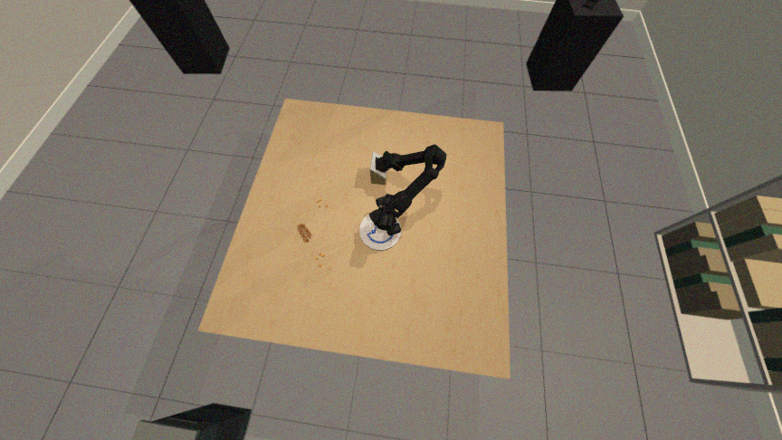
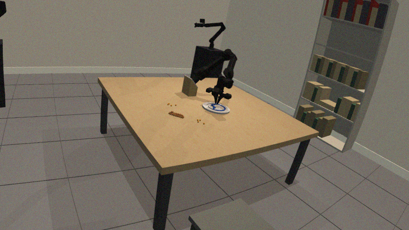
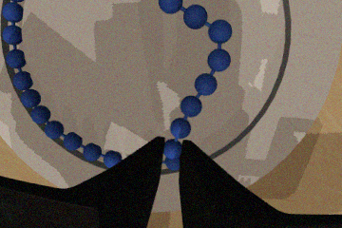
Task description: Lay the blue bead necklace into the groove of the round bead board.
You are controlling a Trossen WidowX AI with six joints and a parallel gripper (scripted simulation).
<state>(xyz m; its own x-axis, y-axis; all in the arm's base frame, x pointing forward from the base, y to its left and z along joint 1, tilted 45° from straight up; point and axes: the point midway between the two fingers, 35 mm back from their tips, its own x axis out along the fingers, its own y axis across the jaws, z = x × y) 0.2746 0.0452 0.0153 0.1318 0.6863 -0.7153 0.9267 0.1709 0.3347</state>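
The round white bead board (image 1: 365,236) (image 2: 208,106) (image 3: 95,56) lies on the wooden table (image 1: 404,308) (image 2: 181,143). The blue bead necklace (image 1: 377,243) (image 2: 220,109) (image 3: 205,84) lies on it. In the wrist view its left part follows the dark groove (image 3: 287,24). Its right part winds across the middle of the board, off the groove. My gripper (image 1: 380,226) (image 2: 216,102) (image 3: 173,147) stands low over the board's near edge. It is shut on a bead of the necklace right at the groove.
A short brown bead strand (image 1: 303,232) (image 2: 176,114) and two clusters of loose orange beads (image 1: 319,202) (image 2: 200,121) lie left of the board. A tan block (image 1: 377,171) (image 2: 189,86) stands at the arm's base. A bookshelf (image 2: 346,65) stands to the right.
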